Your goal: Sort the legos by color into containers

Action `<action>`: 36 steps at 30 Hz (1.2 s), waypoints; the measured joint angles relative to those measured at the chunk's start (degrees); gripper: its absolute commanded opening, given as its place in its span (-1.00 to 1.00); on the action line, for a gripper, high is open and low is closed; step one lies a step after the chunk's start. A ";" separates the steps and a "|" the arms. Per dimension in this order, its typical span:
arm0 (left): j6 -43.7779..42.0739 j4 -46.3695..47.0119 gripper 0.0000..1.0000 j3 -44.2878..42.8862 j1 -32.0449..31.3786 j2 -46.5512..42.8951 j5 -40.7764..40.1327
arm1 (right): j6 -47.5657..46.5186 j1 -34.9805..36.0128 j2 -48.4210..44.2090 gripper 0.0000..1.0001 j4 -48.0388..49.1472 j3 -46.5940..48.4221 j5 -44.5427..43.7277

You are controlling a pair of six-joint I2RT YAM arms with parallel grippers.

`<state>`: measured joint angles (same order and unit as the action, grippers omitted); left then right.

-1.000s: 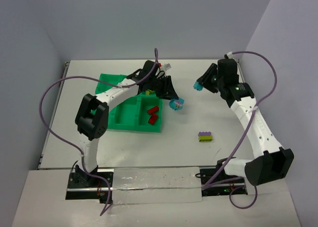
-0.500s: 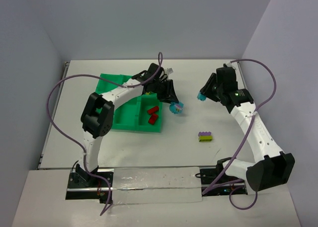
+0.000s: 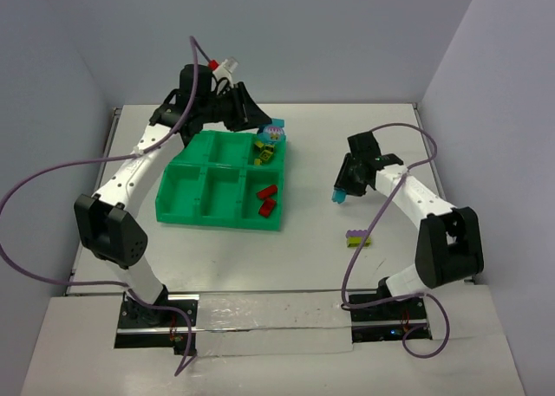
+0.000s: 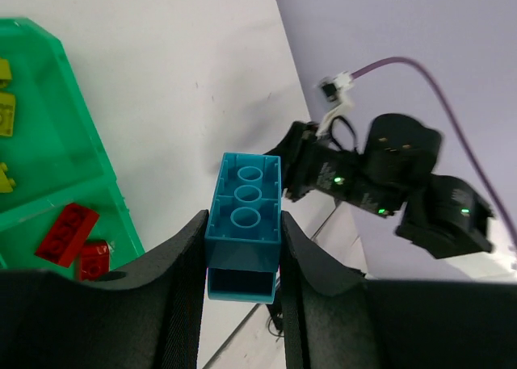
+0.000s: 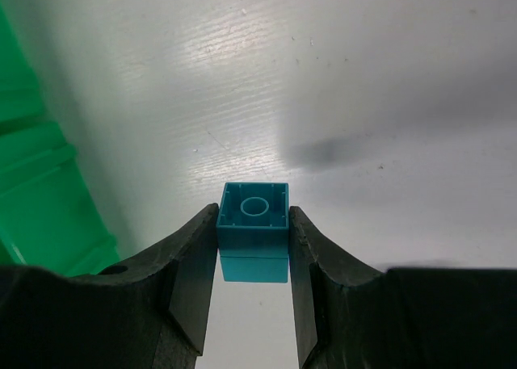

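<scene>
Two red bricks [image 3: 266, 202] are kept in the near right compartment of the tray [image 3: 178, 207], and yellow-green bricks [image 3: 264, 152] in the far right one, just beside the left gripper [image 3: 276, 133]. A white table [image 3: 312, 249] is enclosed by pale lilac walls [image 3: 260, 32]. A purple-and-green brick [image 3: 357, 238] is seen on the table near the right gripper [image 3: 339, 194]. The left jaws are clamped on a long cyan brick [image 4: 245, 224]. A square cyan brick [image 5: 254, 211] is pinched by the right jaws above bare table, the tray to their left.
</scene>
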<state>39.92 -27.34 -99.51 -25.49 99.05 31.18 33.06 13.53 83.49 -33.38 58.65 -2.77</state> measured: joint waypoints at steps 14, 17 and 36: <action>4.13 2.37 -1.00 5.54 3.39 -1.01 4.08 | -0.59 3.07 7.51 0.37 3.28 -0.05 -0.89; 4.44 2.41 -1.00 5.54 3.66 -1.01 4.31 | -0.86 3.11 7.49 0.37 1.53 2.29 -0.87; 7.89 11.05 -1.00 7.72 4.15 -1.32 13.43 | 1.97 4.52 -6.17 0.56 31.15 8.63 42.23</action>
<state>47.81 -16.29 -91.80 -21.34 97.73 44.62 35.02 18.05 77.32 -2.23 67.28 39.45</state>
